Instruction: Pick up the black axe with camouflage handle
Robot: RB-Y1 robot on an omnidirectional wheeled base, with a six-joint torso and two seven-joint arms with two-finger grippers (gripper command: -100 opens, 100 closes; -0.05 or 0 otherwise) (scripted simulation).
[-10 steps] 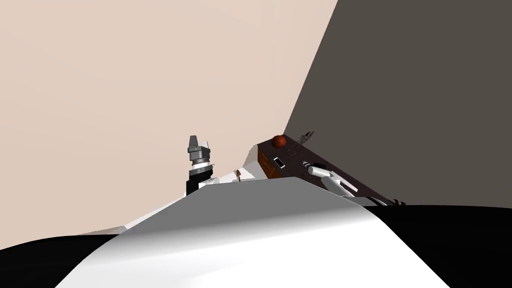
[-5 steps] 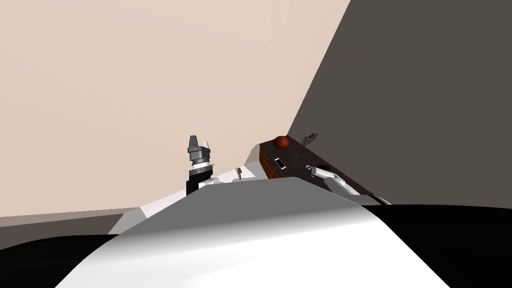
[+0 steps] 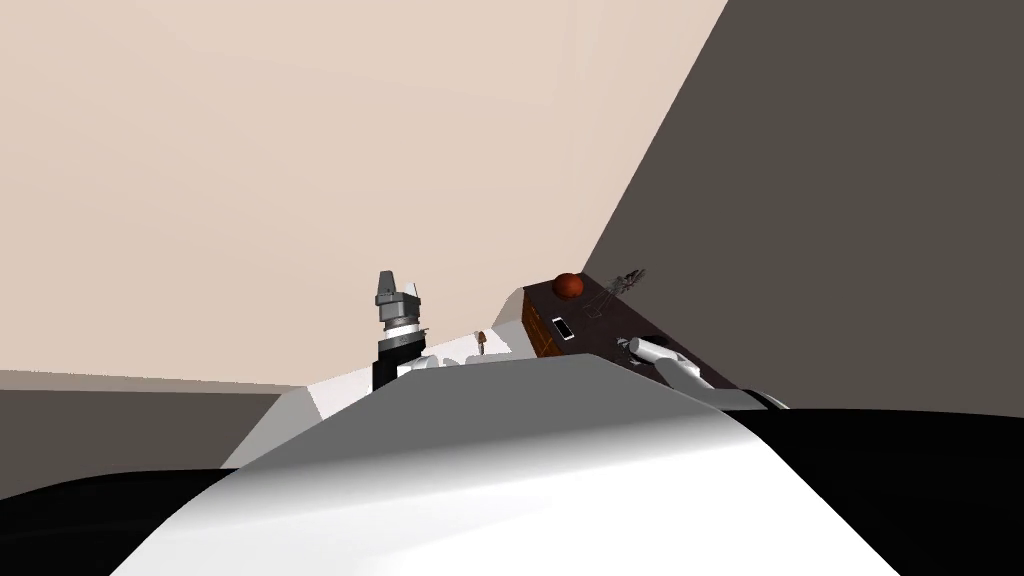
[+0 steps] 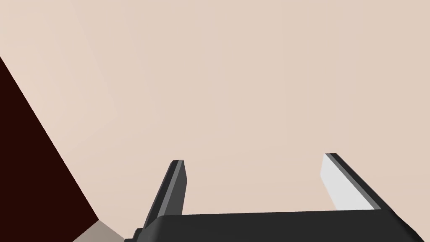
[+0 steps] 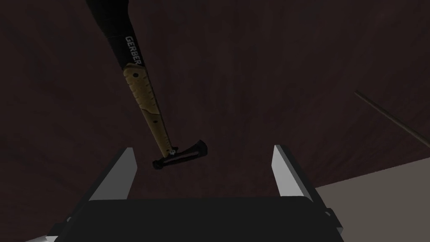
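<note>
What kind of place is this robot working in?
Probably a room in a home: a dark wooden cabinet stands by a beige wall and a grey wall, with a red ball and an axe lying on top.

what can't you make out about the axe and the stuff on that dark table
Axe: right wrist view, black end past the tan handle cut off by the picture's edge.
Thin rod: same view, cut by the edge; unclear what it is.
White item and wiry object on the dark table: head view, too small to identify.
</note>
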